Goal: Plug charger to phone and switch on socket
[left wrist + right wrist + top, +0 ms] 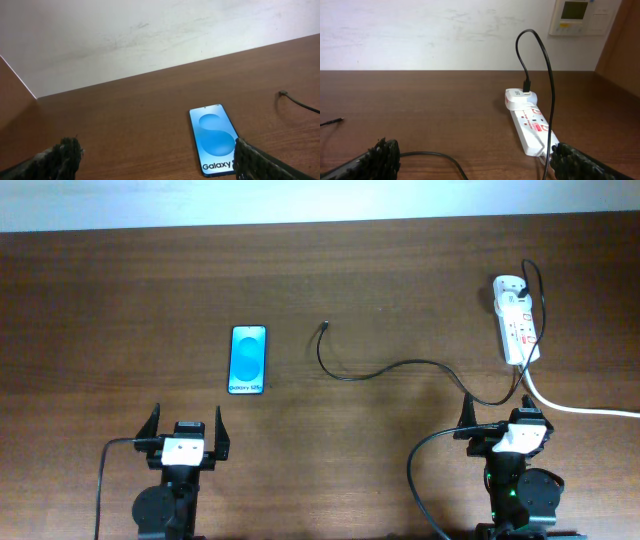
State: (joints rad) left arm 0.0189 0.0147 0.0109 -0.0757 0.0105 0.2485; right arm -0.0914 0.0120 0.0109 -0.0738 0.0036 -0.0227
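Observation:
The phone (248, 360) lies flat on the wooden table, blue screen up, its "Galaxy" end nearest my left gripper (187, 418). That gripper stands open just short of the phone (214, 140), with nothing between its fingers (69, 152). The charger (400, 366), a thin black cable, runs from the white socket (515, 320) at the far right and curves left to its plug tip (326, 326), which lies loose to the right of the phone. My right gripper (497, 420) is open and empty in front of the socket (530, 120), with the charger (435, 157) lying on the table just beyond its fingertips.
A thick white cord (580, 408) leaves the socket toward the right edge. A white wall with a small control panel (575, 17) rises behind the table. Each arm's own black cable trails near the front edge.

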